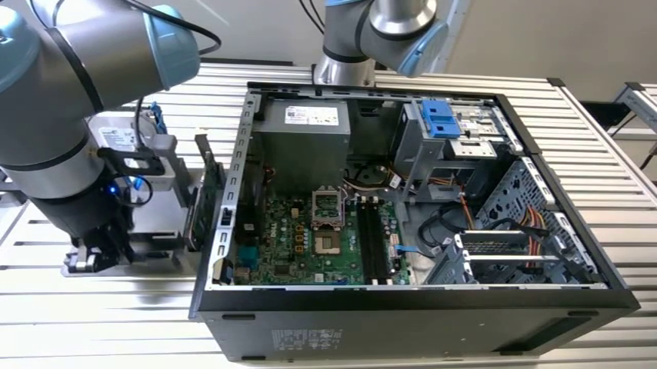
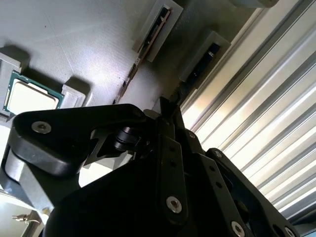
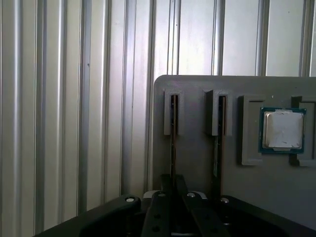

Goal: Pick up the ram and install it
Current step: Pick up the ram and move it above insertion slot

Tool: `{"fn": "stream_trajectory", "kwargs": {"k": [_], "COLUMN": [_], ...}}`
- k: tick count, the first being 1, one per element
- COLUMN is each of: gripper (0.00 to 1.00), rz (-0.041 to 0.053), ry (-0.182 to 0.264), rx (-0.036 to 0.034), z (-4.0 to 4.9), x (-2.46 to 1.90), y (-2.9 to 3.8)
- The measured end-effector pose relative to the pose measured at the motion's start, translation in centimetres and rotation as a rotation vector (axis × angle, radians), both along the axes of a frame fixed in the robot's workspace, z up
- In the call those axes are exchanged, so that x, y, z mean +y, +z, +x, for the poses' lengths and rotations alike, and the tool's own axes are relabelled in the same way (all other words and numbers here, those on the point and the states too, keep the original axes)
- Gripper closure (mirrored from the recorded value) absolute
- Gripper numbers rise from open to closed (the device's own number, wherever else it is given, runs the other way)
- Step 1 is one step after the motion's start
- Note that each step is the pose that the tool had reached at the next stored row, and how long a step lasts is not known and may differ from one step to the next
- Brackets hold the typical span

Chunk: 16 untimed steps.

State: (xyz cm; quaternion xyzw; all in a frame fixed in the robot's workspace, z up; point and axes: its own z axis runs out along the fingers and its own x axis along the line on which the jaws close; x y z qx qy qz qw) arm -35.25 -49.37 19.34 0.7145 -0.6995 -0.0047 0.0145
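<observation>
Ram (image 3: pixel 173 148) stands on edge in a grey tray (image 3: pixel 197 165) slot in the first wrist view, reaching my claw (image 3: pixel 173 180), with a second stick (image 3: pixel 220 116) and a processor (image 3: pixel 282 129) alongside. In the second wrist view, I cannot tell whether the claw pinches it. At the exterior view's left, the claw hangs low over the tray beside the computer case (image 1: pixel 411 327).

Your tabletop (image 1: pixel 92 307) is a bed of ribbed aluminium slats, and you see those same slats in both wrist views. Directly on it stands the open black computer case (image 1: pixel 411 327), which takes up the middle and the exterior view's right. In the first wrist view a grey holder plate (image 3: pixel 192 158) lies flat on the slats, its edge ending against bare ribs. In the exterior view you find it just beside the case, on the exterior view's left. Behind the case, the arm's base (image 1: pixel 344 71) rises from the tabletop.
</observation>
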Motion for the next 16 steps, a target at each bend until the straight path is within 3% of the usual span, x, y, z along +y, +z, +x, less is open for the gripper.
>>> {"fn": "stream_trajectory", "kwargs": {"k": [16], "gripper": [1.00], "rz": [-0.0001], "ry": [0.000], "rx": [-0.0002], "z": [0.00], "x": [0.00], "y": [2.46]}}
